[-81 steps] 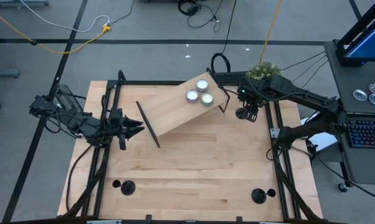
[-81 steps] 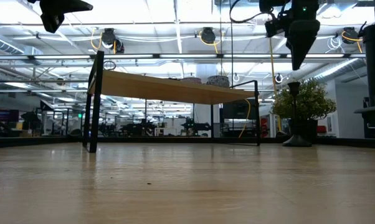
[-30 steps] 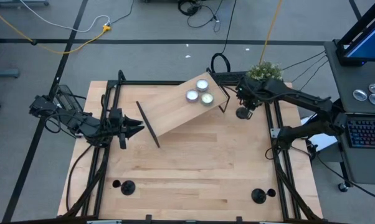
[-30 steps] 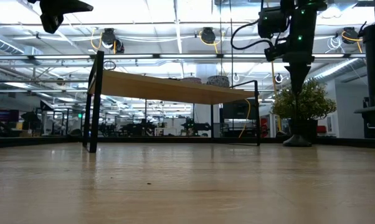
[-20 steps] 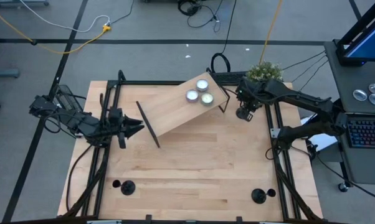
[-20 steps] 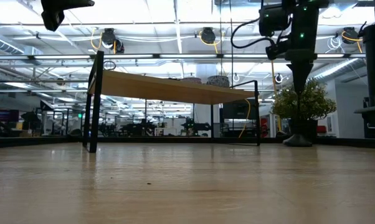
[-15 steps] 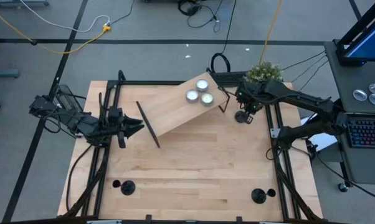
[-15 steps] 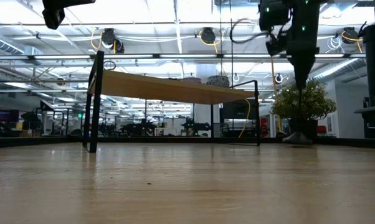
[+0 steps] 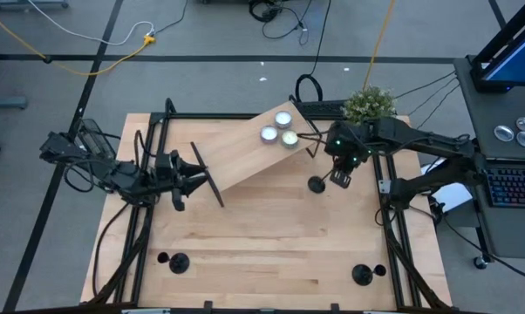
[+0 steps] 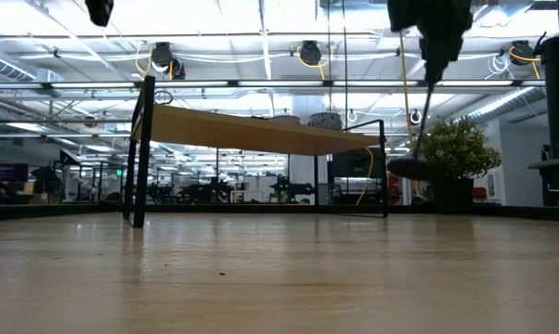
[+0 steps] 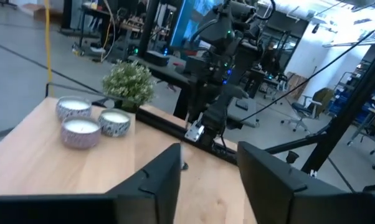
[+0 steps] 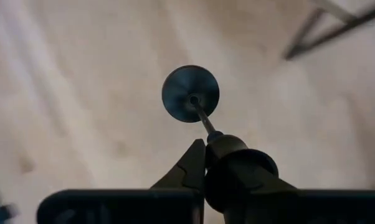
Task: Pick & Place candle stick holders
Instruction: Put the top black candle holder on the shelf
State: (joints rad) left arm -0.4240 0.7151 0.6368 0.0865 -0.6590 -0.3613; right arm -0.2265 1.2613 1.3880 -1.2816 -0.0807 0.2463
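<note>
While the right gripper [image 9: 339, 177] hangs above the wooden counter [image 9: 280, 235], its jaws clamp a matte black candle stick holder [image 12: 190, 94] by the cup. The left gripper [image 9: 195, 178] waits beside the raised wooden shelf [image 9: 245, 157], jaws apart.

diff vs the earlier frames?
The right gripper shut on a candle stick holder at the table's right edge, lifted it off the table and swung it inward. The left gripper edged toward the raised shelf. The three tealights stayed put.

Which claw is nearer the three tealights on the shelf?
Right. The right claw hangs just beside the tealights, gripping a candle stick holder; the left claw sits past the shelf's other end.
</note>
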